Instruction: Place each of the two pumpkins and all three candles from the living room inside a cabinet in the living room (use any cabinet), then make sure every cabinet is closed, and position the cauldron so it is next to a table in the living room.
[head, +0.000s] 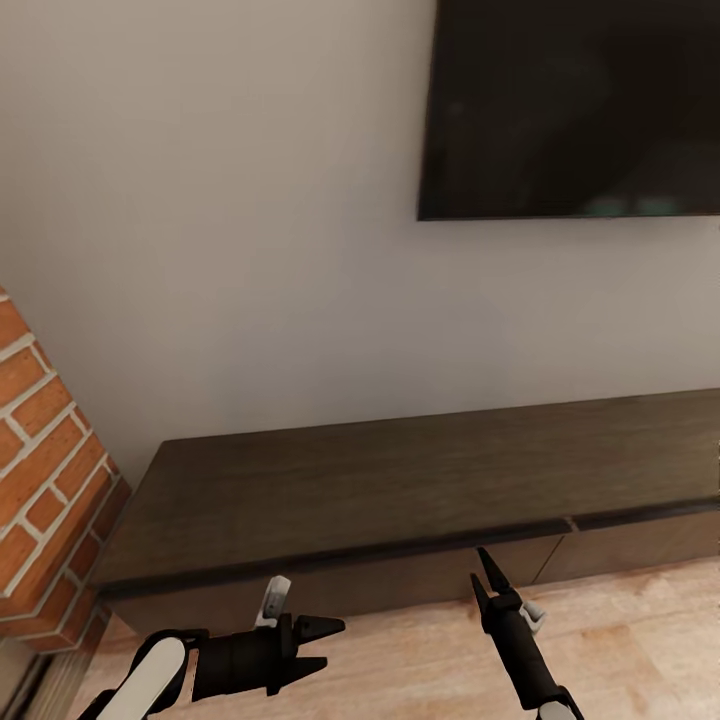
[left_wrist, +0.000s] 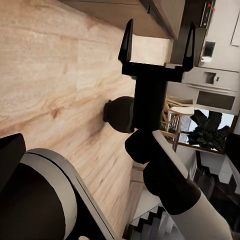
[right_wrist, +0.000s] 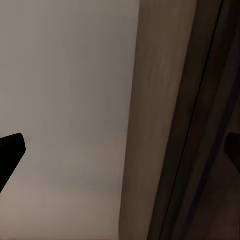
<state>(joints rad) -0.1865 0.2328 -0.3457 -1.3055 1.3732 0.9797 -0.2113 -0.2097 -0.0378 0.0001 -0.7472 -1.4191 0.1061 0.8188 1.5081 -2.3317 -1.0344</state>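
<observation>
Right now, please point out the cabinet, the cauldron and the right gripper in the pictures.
cabinet (head: 400, 480), head view, on its dark wooden top.
cauldron (left_wrist: 120, 114), left wrist view, on its round black side, on the floor.
right gripper (head: 484, 572), head view, between its fingertips, just before the drawer front.

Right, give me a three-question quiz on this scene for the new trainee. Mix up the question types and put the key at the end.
1. True or false: the left gripper is holding a pumpkin.
2. What hangs on the wall above the cabinet? A) a mirror B) a dark screen C) a bookshelf
3. Fill in: in the left wrist view, the cauldron stands on the ____ floor.

Key: 1 false, its jaws stand open with nothing between them; 2 B; 3 wooden.
</observation>
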